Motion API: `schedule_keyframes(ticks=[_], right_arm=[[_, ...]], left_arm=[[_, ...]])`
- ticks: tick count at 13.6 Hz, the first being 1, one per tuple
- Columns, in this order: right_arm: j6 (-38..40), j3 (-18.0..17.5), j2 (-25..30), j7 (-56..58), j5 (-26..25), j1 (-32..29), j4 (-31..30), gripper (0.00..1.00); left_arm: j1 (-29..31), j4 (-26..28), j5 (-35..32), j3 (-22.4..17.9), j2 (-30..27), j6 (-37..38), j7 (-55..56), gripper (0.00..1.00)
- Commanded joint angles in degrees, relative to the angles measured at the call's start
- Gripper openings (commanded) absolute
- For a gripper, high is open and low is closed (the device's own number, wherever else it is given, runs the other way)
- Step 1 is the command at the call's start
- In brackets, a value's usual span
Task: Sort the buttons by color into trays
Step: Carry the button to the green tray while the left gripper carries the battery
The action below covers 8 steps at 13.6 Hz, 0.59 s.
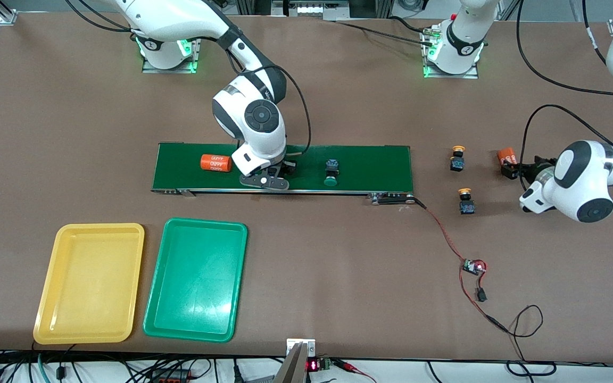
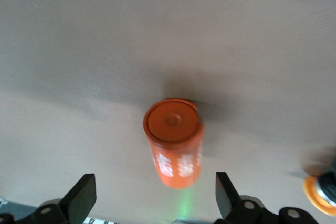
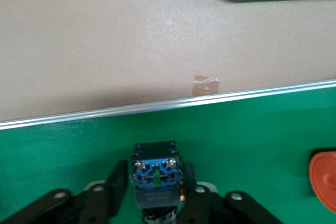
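My right gripper [image 1: 281, 173] is down on the conveyor belt [image 1: 370, 167], shut on a button [image 3: 155, 174] with a black-and-blue body; its cap is hidden. A green-capped button [image 1: 331, 173] lies on the belt beside it, toward the left arm's end. Two yellow-capped buttons [image 1: 457, 158] [image 1: 465, 200] sit on the table past the belt's end. My left gripper [image 2: 155, 200] stands open, low over the table, with an orange cylinder [image 2: 174, 142] reaching just between its fingertips [image 2: 84, 195]. The yellow tray [image 1: 89, 282] and green tray [image 1: 196, 279] lie nearer the front camera.
A second orange cylinder [image 1: 216, 162] lies on the belt toward the right arm's end, close to my right gripper. A red-and-black wire runs from the belt's end to a small circuit board [image 1: 474, 266]. Cables cross the table near the left arm.
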<state>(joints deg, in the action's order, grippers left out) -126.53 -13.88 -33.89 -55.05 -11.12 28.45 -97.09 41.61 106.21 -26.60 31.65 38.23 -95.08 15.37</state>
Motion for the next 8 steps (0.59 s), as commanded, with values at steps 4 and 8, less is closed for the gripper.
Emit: schedule_keyframes(ticks=[4,8], right_arm=[[1.5,1.8,0.1,2.5,-0.3,-0.3,2.6,0.15],[8.0,4.8,1.8,9.8,0.5,-3.5,9.1,0.16]], left_arm=[[3.0,11.6,-0.5,0.7,-6.4,-12.3,-0.8,0.83],[3.3,11.6,-0.5,0.8,-5.6,-13.5,-0.9,0.55]])
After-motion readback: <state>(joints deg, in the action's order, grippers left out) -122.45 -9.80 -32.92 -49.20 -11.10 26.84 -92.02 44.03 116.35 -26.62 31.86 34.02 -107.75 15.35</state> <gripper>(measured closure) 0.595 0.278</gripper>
